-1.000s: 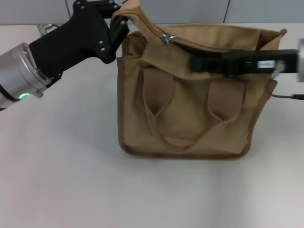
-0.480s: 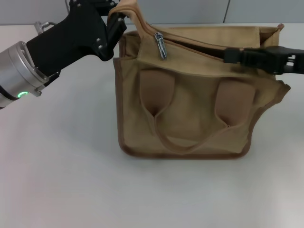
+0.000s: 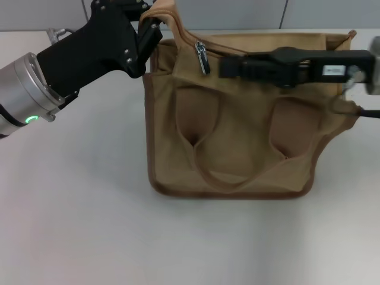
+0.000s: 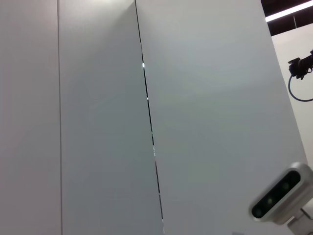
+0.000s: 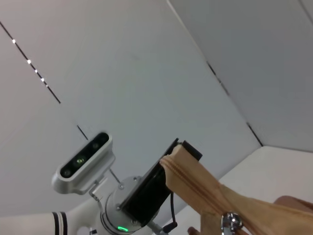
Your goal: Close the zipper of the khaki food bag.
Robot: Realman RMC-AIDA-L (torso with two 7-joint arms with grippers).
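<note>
Bag: a boxy khaki canvas food bag (image 3: pixel 237 142) with darker brown piping and two looped fabric handles stands upright on my white desk (image 3: pixel 77 225), a little right of centre in my head view.

Zipper: a tan zipper track (image 3: pixel 261 53) runs along the bag's top edge. Its small shiny silver metal pull tab (image 3: pixel 202 58) hangs near the left end of the top edge, and the mouth of the bag gapes open to the right of it.

Left end effector: my black left end effector (image 3: pixel 151 21) sits at the bag's upper left corner, clamped onto a raised flap of khaki fabric there. My right wrist view shows the same flap (image 5: pixel 195 183) lifted up against that black end effector (image 5: pixel 168 161).

Right end effector: my black right end effector (image 3: pixel 228 66) reaches in level from the right across the bag's open top. Its tip lies just beside the silver pull tab, on the tab's right. I cannot tell whether its fingers are spread or closed, but it does not touch the tab.

Right wrist view: the silver pull tab (image 5: pixel 230 223) shows at the edge, on the khaki fabric.

Left wrist view: pale grey wall panels (image 4: pixel 146 117), a grey camera unit (image 4: pixel 281 193) in one corner, and a black device with a cable and a dark strip with a light at upper right.
</note>
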